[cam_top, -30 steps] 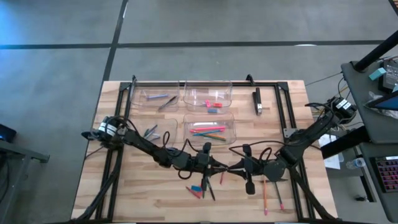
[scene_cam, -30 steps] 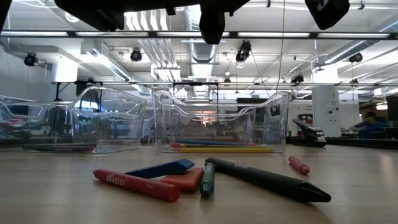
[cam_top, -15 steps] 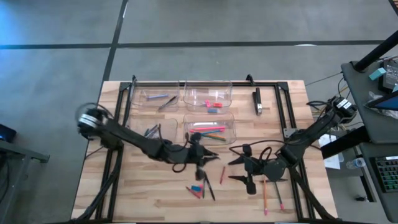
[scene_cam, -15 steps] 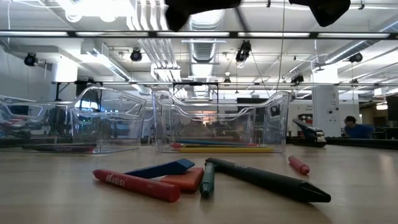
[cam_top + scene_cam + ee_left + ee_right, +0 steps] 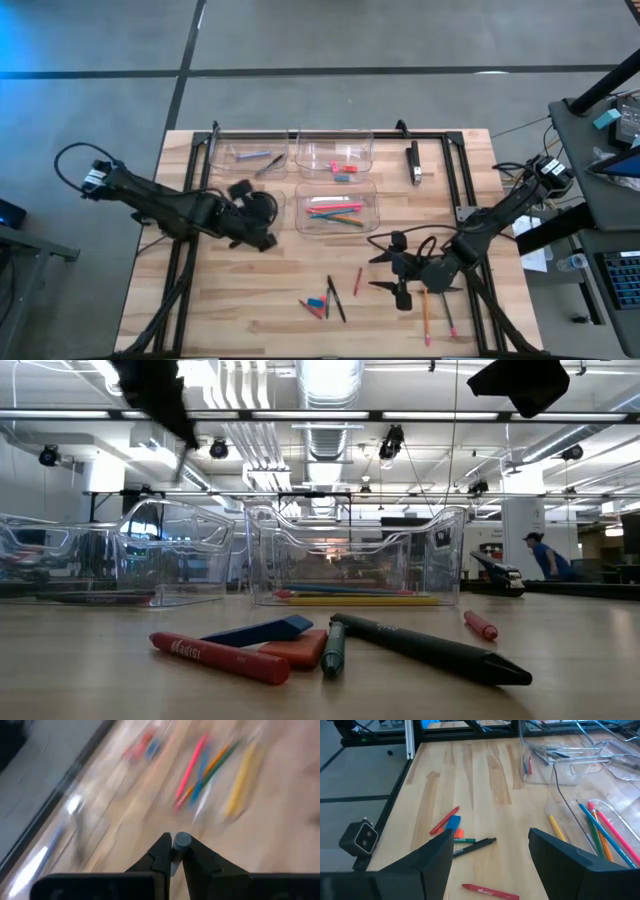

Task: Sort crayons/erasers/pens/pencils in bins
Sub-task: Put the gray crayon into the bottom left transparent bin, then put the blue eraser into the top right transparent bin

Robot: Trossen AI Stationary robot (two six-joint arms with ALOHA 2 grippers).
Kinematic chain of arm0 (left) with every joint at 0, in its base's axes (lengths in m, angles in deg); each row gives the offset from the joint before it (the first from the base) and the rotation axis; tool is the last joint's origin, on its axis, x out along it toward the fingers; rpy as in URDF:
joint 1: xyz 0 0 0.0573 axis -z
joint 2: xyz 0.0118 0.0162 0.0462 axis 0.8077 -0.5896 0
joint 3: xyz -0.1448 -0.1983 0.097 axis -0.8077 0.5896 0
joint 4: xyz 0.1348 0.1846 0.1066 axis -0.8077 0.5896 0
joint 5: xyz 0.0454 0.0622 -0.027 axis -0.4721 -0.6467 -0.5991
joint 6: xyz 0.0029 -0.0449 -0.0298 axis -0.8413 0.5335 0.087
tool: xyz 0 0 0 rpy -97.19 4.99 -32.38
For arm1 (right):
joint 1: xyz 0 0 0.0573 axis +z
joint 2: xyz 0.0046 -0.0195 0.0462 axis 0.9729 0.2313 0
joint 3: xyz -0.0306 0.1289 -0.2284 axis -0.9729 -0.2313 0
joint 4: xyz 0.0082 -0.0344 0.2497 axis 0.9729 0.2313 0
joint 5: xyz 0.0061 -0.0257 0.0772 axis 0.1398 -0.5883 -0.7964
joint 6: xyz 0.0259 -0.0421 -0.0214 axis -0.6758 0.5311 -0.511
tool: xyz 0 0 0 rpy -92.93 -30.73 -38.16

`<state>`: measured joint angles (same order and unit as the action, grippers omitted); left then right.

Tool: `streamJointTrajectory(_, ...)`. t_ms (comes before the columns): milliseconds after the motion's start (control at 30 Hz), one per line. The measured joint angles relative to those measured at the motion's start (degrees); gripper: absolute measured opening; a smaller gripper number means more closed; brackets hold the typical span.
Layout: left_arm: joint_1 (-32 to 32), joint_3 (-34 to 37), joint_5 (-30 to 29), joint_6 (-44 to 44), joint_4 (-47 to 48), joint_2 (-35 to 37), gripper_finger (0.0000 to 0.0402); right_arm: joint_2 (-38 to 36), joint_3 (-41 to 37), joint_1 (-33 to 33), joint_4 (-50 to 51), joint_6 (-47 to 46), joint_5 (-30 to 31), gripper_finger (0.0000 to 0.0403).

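Swinging away from the loose pile, the left gripper [image 5: 262, 212] now hangs over the near-left clear plastic bin [image 5: 222, 206], its fingers clenched on a thin grey pen [image 5: 181, 842]. Left on the pale wood-plank table [image 5: 240, 300] lie a red crayon [image 5: 218, 656], a blue eraser [image 5: 256, 632], an orange eraser [image 5: 296, 649] and a black pen [image 5: 430, 649]. Long bright pencils [image 5: 334, 212] fill the near-right bin [image 5: 372, 190]. Farther right, the right gripper [image 5: 384, 273] has spread wide, holding nothing. Beyond the table, ceiling ducts run overhead.

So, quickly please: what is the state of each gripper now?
Left gripper: closed on a thin grey pen.
Right gripper: open, holding nothing.
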<state>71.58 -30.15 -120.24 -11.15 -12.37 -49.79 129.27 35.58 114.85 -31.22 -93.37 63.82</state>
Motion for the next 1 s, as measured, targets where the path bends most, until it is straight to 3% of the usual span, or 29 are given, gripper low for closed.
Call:
streamJointTrajectory(133,-0.4,0.9,2.5,8.6,16.1,-0.6,0.0017,0.0,0.0,0.0,0.0,0.0,0.0,0.0247)
streamJointTrajectory(267,-0.5,2.0,6.7,10.9,22.6,-2.8,0.0018,0.0,0.0,0.0,0.0,0.0,0.0,0.0247)
streamJointTrajectory(433,-0.6,3.4,8.0,8.6,23.0,-5.0,0.0029,0.0,0.0,0.0,0.0,0.0,0.0,0.0247)
streamJointTrajectory(700,-1.3,3.4,10.7,8.1,24.1,-6.6,0.0139,0.0,0.0,0.0,0.1,0.0,0.0,0.0247)
streamJointTrajectory(833,-1.2,1.2,10.7,8.5,23.2,-6.4,0.0175,0.0,0.0,0.0,0.6,0.0,0.0,0.0247)
streamJointTrajectory(933,0.6,-1.4,10.6,7.4,16.5,-6.2,0.0179,0.0,0.0,0.0,0.6,0.0,0.0,0.0247)
streamJointTrajectory(1000,2.8,-2.0,10.7,3.3,6.0,-6.2,0.0179,0.1,0.0,0.0,0.6,0.0,0.0,0.0247)
